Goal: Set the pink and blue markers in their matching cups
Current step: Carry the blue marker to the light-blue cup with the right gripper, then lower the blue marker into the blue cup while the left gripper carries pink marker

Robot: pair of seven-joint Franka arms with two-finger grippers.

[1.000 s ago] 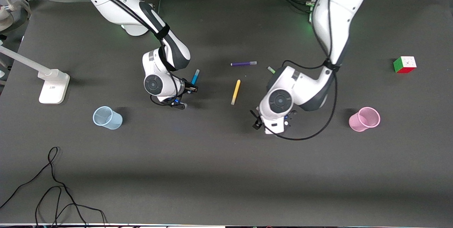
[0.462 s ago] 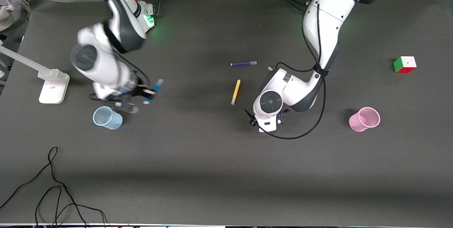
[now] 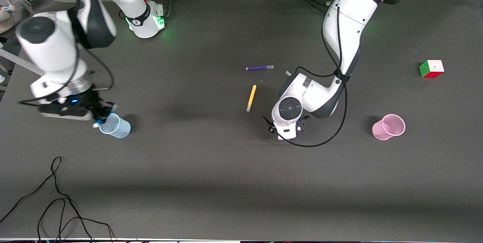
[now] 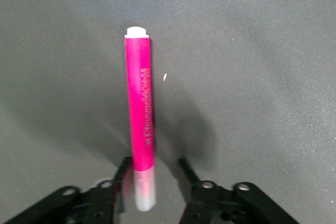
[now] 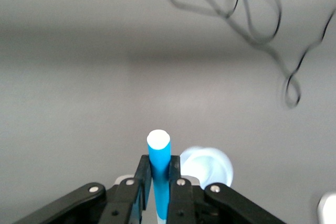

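Two cups were counted on the table (image 3: pixel 226 182): one blue cup (image 3: pixel 114 125) toward the right arm's end, one pink cup (image 3: pixel 388 126) toward the left arm's end, well apart. Both were seen upright and nothing was made out inside either.

Markers visible: one blue marker (image 5: pixel 159 174), one pink marker (image 4: pixel 142 135), one yellow pen (image 3: pixel 251 98), one purple pen (image 3: pixel 259 68). A small green tip (image 3: pixel 288 73) was partly seen by the left arm; it could not be told what it was.

Landmark taken: yellow pen.

- Right claw (image 3: pixel 101 118): held in the air over the rim of the blue cup, well away from the yellow pen toward the right arm's end. Its fingers were closed tight on the blue marker, gripped around its middle, both ends standing clear of the fingers.
- Left claw (image 4: pixel 152 174): held low over the table near the yellow pen, toward the left arm's end and nearer to the front camera. Its fingers stood apart on either side of the pink marker's pale cap (image 4: pixel 145 190); contact could not be told. The pink marker was seen lying flat on the table.
- Purple pen: farther from the front camera than the yellow pen.
- One colour cube (image 3: pixel 431 68): past the pink cup, at the left arm's end.
- One white lamp base (image 3: pixel 57 92) and one loose black cable (image 3: pixel 56 201): at the right arm's end.
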